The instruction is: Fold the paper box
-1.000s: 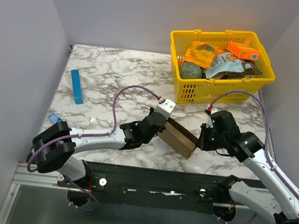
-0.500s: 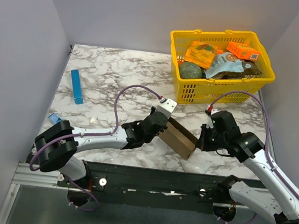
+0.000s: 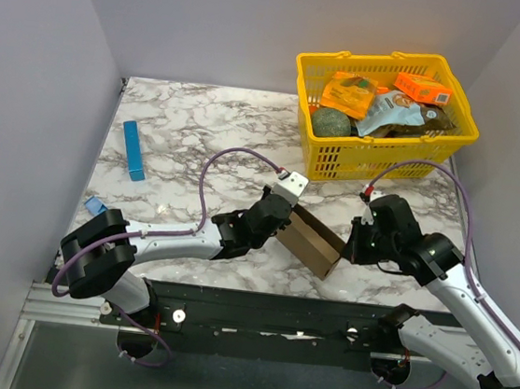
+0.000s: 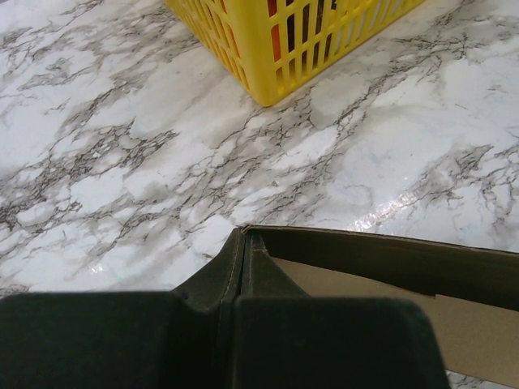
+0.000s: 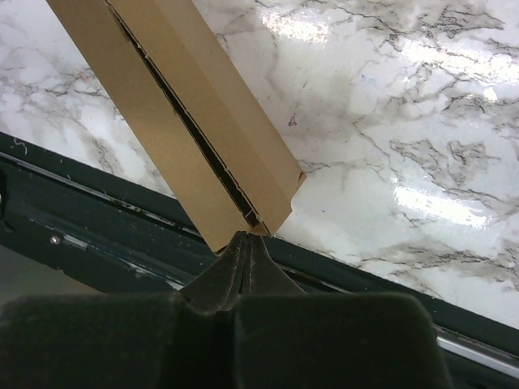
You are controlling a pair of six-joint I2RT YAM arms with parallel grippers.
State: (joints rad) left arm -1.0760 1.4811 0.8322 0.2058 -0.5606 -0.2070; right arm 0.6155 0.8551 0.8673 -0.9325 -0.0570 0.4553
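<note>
paper box [image 3: 311,241]: near counter [image 3: 211,133] edge, between arms, part-folded
left fingers [image 4: 203,292]: clenched on box corner wall
right fingers [image 5: 272,284]: clenched, tips at box end
handling: light, thin, crushable; pinch flap edges

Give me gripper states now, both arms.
Left gripper: fingers shut, tips at a corner of the paper box; pinch cannot be told.
Right gripper: fingers shut at its other end; same doubt.

One camera looks down from high up at the near side, seeing the whole worktop [image 3: 202,122]. The two wrist cameras sit very close. All see the paper box [image 3: 313,243].
</note>
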